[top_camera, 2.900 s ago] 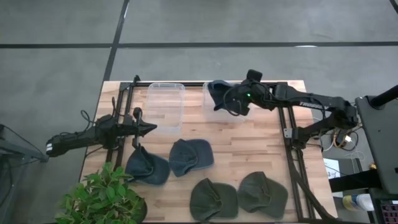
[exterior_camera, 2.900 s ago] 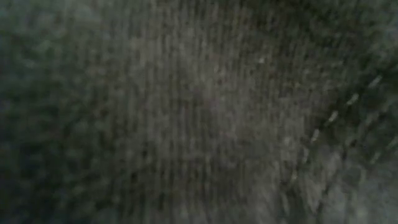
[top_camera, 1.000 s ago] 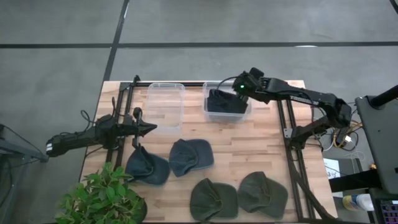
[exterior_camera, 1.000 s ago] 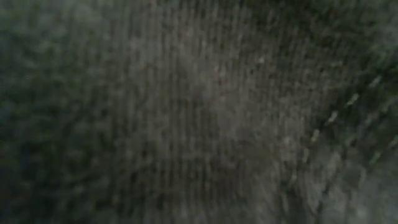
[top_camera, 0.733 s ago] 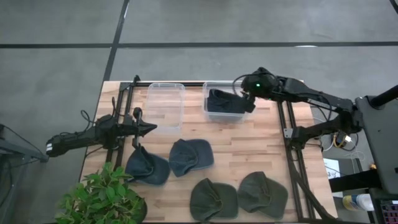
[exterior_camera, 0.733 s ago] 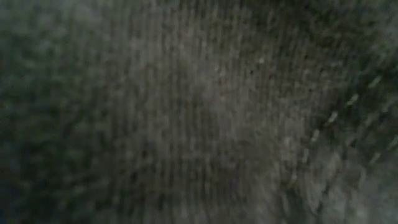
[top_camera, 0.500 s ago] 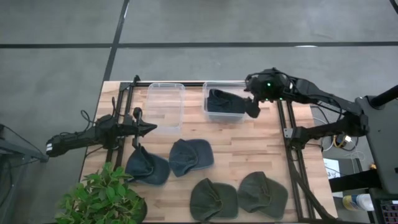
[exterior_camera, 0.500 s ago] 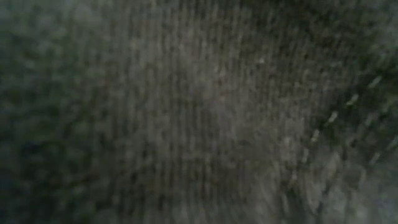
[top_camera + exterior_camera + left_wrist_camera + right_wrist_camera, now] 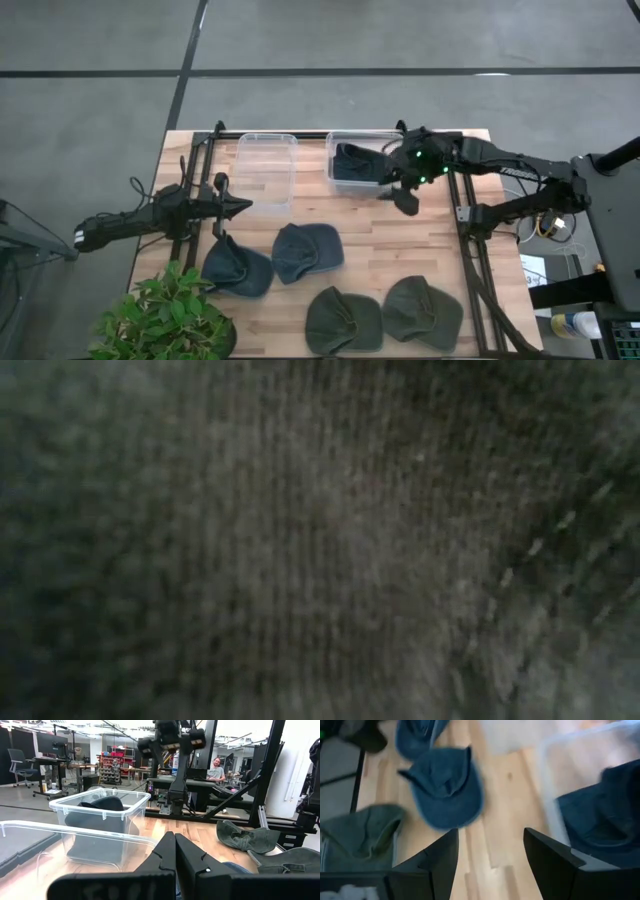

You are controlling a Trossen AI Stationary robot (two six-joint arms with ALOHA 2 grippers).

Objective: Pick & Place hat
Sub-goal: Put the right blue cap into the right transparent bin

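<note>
A dark blue hat point(image 9: 355, 163) lies inside the right clear bin point(image 9: 338, 187) at the table's far side; it also shows in the left wrist view point(image 9: 102, 805) and the right wrist view point(image 9: 605, 812). My right gripper point(image 9: 405, 200) is open and empty, just off the bin's near right corner, pointing down at bare wood point(image 9: 490, 855). My left gripper point(image 9: 238, 207) is shut and empty at the table's left, by the empty left bin point(image 9: 266, 170). Two blue hats point(image 9: 237, 266) point(image 9: 307, 250) and two green hats point(image 9: 345, 320) point(image 9: 423, 310) lie on the table.
A potted plant point(image 9: 165, 320) stands at the near left corner. Dark frame rails point(image 9: 465, 215) run along both sides of the table. Fabric close to the lens fills the low view point(image 9: 320, 540). A person point(image 9: 216, 769) sits in the room beyond.
My right gripper has drawn out of the right bin, gone toward the table's right edge and then toward the near edge, past the bin's near right corner. The dark blue hat has gone from my right gripper into the bin.
</note>
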